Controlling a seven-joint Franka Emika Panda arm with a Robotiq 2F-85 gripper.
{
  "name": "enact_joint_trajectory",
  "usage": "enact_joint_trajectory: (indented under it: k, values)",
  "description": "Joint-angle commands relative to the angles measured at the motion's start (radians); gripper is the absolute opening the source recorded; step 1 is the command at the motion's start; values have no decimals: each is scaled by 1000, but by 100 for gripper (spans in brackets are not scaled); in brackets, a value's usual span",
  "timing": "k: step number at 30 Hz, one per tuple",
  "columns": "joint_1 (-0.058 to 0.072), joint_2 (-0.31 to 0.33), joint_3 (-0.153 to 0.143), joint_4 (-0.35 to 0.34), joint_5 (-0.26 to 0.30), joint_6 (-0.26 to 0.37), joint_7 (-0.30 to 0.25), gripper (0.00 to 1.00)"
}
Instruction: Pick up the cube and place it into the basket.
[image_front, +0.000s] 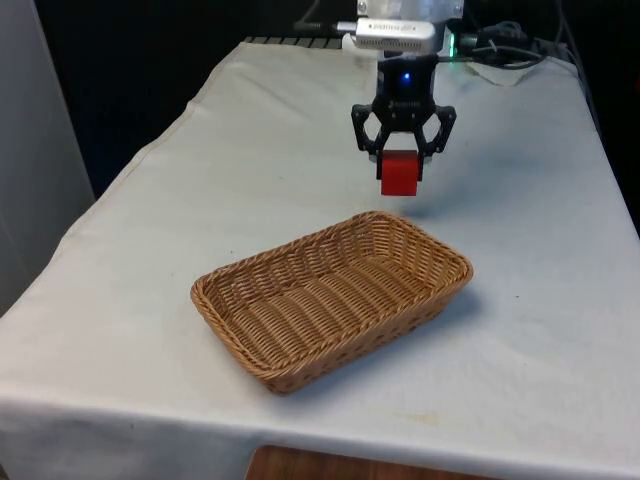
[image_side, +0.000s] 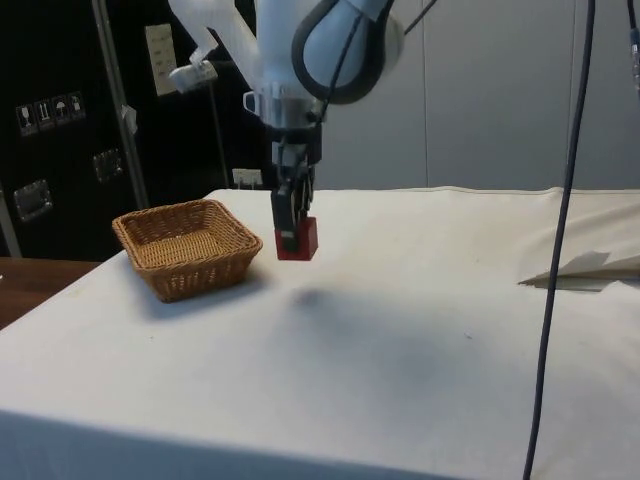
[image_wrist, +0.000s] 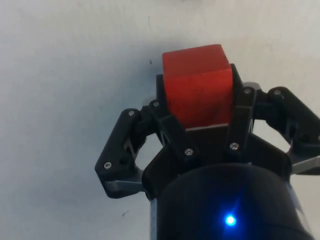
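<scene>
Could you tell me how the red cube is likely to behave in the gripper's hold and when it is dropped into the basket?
The red cube looks rigid with flat faces, so the gripper probably holds it squarely without slipping. Its block shape suggests it will not roll once released. The woven basket has raised walls, which should likely contain any bounce.

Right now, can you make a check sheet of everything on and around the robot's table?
Surface: white cloth covers the table, a little wrinkled.
Job's things: red cube held in the air, off the cloth, not yet over the wicker basket; nothing lies in the basket.
Clutter: folded white paper or cloth near the table edge in the side view.
End effector: end effector shut on the cube, pointing down.
Cables: black cable hangs in front in the side view; more cables at the far end.
Surroundings: dark cabinets and a pale wall.
</scene>
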Motion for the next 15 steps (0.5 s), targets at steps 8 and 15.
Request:
enact_joint_trajectory:
  k: [8,15]
  values:
    - [1,-17,-7,68,-5,-82,21,1]
    - [-1,-13,-6,126,-1,-129,25,1]
